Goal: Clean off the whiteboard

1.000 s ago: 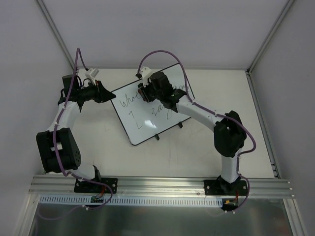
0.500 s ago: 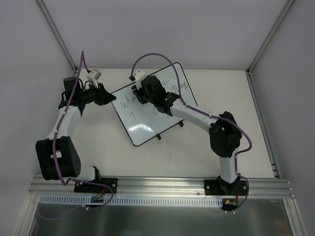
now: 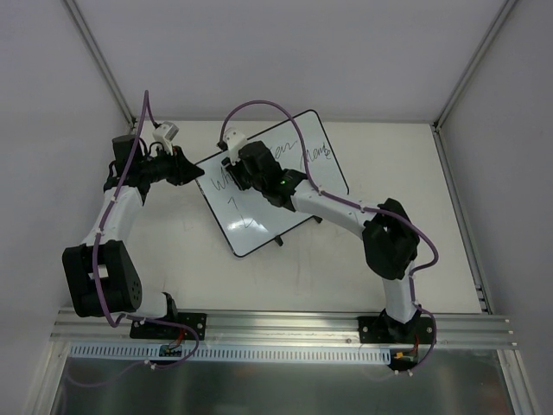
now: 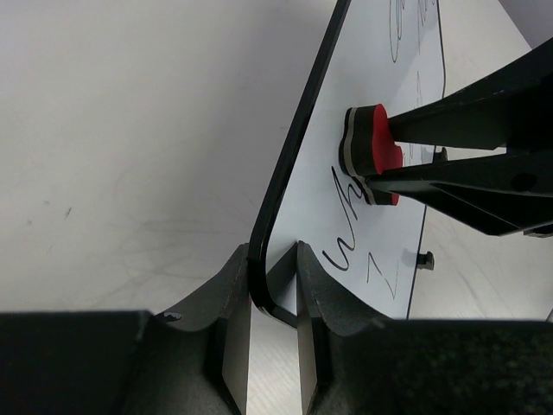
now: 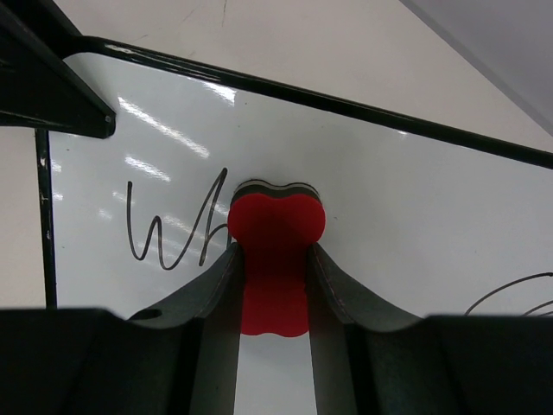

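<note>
The whiteboard point(image 3: 259, 232) lies slantwise on the table point(image 3: 173, 259), left of the middle and toward the far side. Its far corner reaches close to the table's far edge, under the back wall point(image 3: 285, 52). The left gripper point(image 3: 195, 173) is narrowed onto the board's black rim at the left corner, one finger on each side of it point(image 4: 272, 277). The right gripper point(image 3: 234, 170) clamps a red eraser point(image 5: 276, 226) and holds it flat on the board, just beside the dark "Wh" writing point(image 5: 173, 235). The left wrist view shows the same eraser point(image 4: 378, 143) against the surface. The right forearm crosses above the board's near-right edge, next to the two black clips point(image 3: 278, 242). More writing point(image 3: 318, 154) sits toward the far right corner. Bare tabletop lies right of the board and nearer, up to the metal rail point(image 3: 285, 322).
</note>
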